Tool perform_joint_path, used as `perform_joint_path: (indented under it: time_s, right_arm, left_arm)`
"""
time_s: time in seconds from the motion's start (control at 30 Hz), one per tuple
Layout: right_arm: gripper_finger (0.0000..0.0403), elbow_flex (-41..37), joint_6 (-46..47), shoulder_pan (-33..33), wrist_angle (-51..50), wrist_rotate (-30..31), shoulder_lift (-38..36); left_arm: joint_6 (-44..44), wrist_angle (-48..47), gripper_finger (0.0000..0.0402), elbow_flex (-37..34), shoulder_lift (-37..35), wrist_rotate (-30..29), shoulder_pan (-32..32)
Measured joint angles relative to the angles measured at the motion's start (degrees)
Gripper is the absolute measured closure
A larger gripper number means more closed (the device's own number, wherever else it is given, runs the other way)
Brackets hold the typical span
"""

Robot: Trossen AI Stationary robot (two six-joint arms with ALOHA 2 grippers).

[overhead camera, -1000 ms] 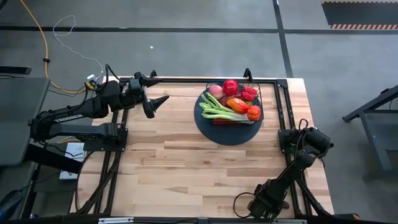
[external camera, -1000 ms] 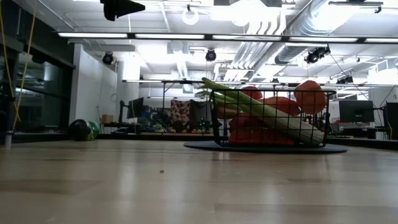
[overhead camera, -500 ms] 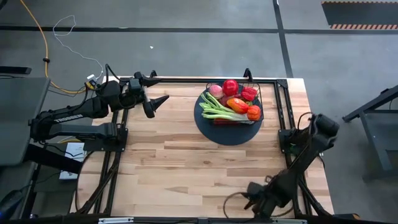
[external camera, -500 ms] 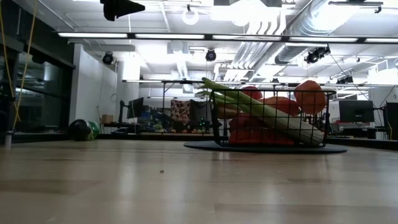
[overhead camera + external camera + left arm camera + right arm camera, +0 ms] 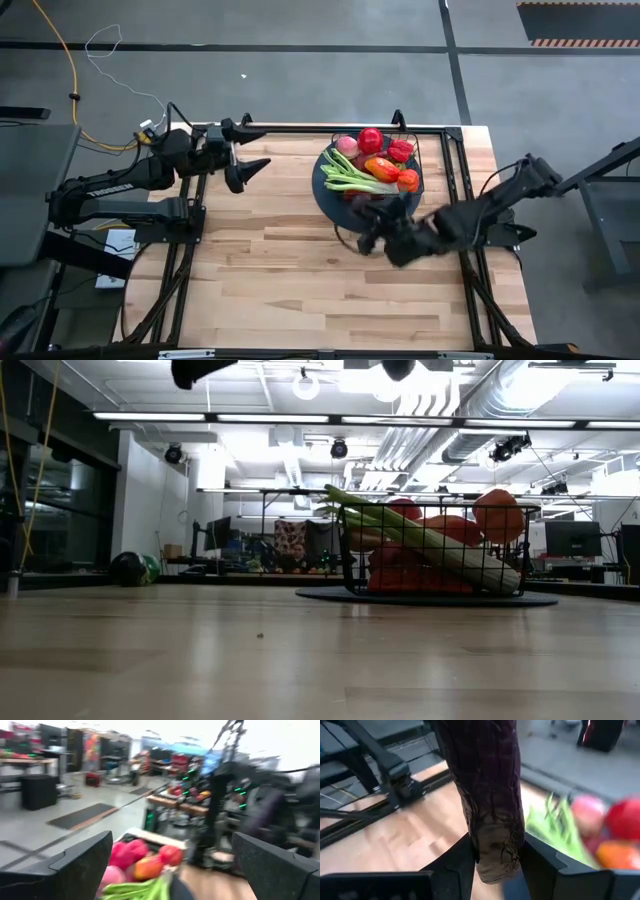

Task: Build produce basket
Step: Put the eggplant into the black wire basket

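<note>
Right gripper pinches dark eggplant near one end, just off basket at its 6 o'clock high above desk; looks light, firm but slick-skinned, mid-body grip safer; left gripper wide open, empty, at basket's 9
</note>
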Motion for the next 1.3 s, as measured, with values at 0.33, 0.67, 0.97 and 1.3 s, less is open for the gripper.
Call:
perform_joint_path:
  time_s: [0.33,0.67,0.97,1.3]
  right_arm:
    - [0.0277,-10.89,-27.06,-14.78,6.16,-25.68,-10.98]
    - [0.0277,-37.42,-30.63,-28.71,53.55,-50.75,-26.7]
    - [0.0277,-32.13,-30.23,-33.59,42.54,-55.29,-27.28]
    - [0.0277,-22.36,-32.71,-35.88,23.99,-51.42,-21.62]
  left_arm:
    - [-7.87,6.14,0.0004,0.0,-0.02,2.84,-0.02]
    - [-9.63,6.16,0.0004,0.0,0.0,2.84,-0.04]
    - [-2.1,2.21,0.0004,0.0,0.0,4.37,-0.04]
    - [0.3,0.19,0.0004,0.0,0.02,3.47,-0.04]
